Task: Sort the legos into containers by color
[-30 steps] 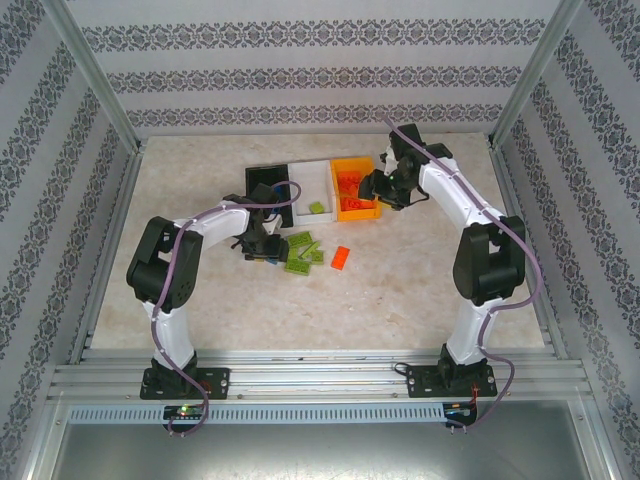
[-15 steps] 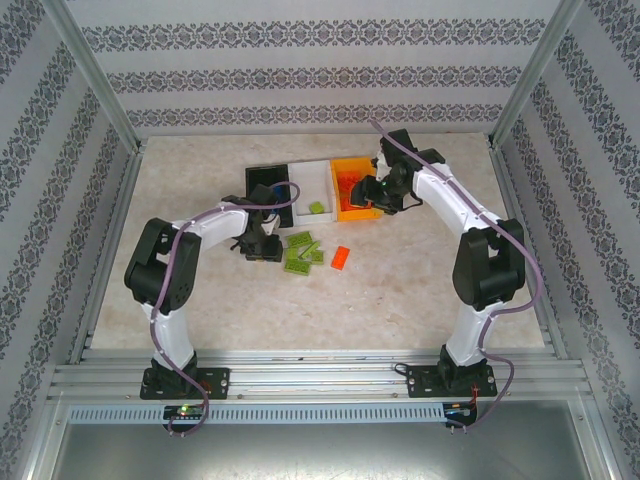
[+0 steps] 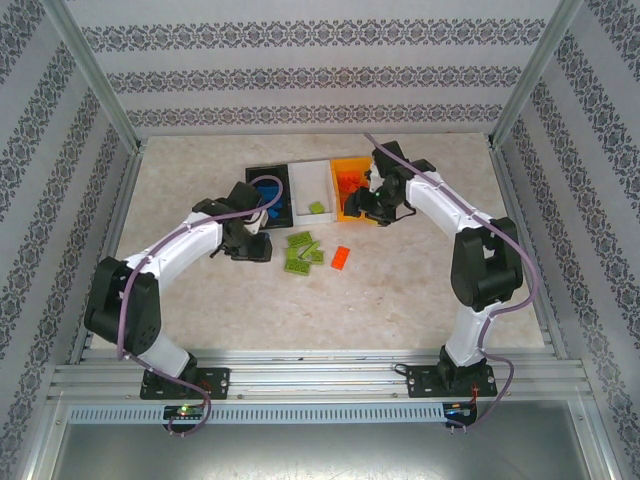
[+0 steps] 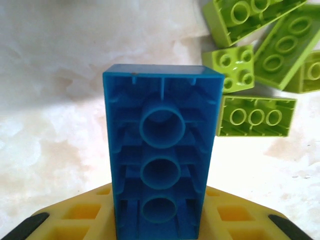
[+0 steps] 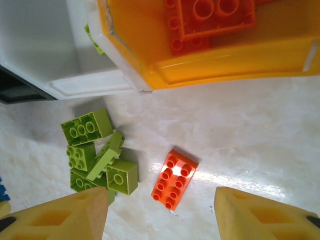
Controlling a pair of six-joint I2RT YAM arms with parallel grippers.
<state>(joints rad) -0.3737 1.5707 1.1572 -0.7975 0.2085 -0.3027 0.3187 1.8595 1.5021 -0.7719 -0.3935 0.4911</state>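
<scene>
My left gripper [image 3: 250,243] is shut on a blue lego [image 4: 160,160], held hollow side up above the table just left of the lime green legos [image 3: 303,250] [image 4: 260,50]. My right gripper [image 3: 366,205] [image 5: 160,200] hangs open with nothing in it by the orange container's [image 3: 345,210] near wall. A lone orange-red lego [image 3: 341,257] [image 5: 174,178] lies studs up on the table below its fingers. The black container [image 3: 250,175] holds blue legos [image 3: 270,195]. One green lego [image 3: 316,208] is in the white container [image 3: 312,182]. Orange-red legos [image 5: 210,17] lie in the orange container.
The three containers stand side by side at the back middle of the table. The green legos form a loose heap [image 5: 95,155] in front of the white container [image 5: 45,45]. Aluminium frame posts and patterned walls close in the table's sides and back.
The left gripper has shut on the blue lego and lifted it, its arm stretching out to the left. The right gripper has shifted left and nearer, from over the orange container to its front.
</scene>
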